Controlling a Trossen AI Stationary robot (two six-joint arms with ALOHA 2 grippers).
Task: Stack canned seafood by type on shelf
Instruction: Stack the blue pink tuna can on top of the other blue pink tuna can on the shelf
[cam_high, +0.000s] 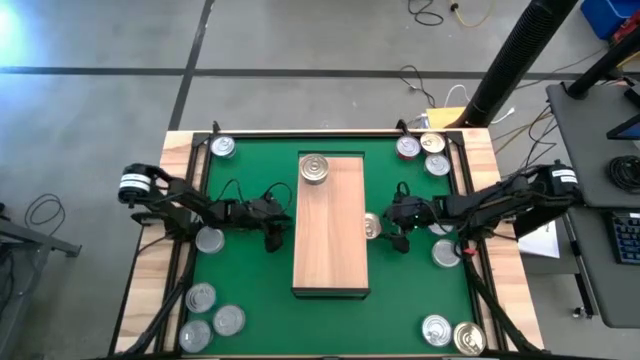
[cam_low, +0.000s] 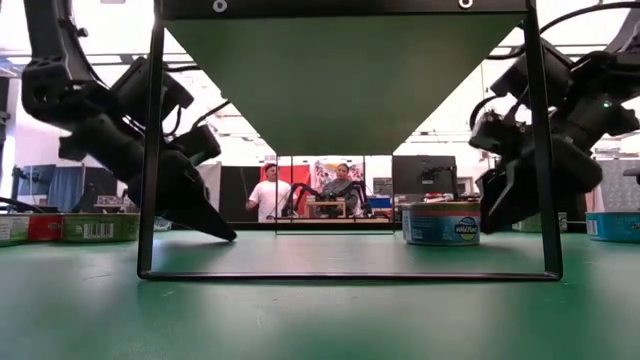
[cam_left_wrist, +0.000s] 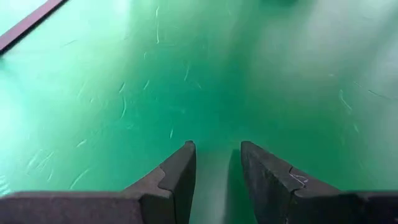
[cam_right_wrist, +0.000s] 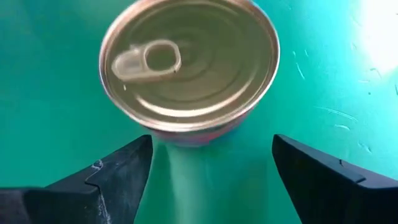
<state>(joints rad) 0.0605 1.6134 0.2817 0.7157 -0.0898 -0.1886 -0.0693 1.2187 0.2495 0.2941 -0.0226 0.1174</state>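
Shelf (cam_high: 335, 240) holds 1 tin (cam_high: 314, 169); right gripper (cam_right_wrist: 211, 171) released, left gripper (cam_left_wrist: 217, 168) seemingly empty

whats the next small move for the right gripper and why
Probably ease the right gripper forward so its open fingers straddle the gold-topped can, then close. The can stands on the green mat just ahead of the fingertips, not yet between them.

Tin (cam_right_wrist: 188, 65): shiny metal lid. Shelf (cam_high: 331, 235): smooth light wood. Mat (cam_left_wrist: 124, 93): green, scuffed. Fingers (cam_left_wrist: 177, 180): matt dark.
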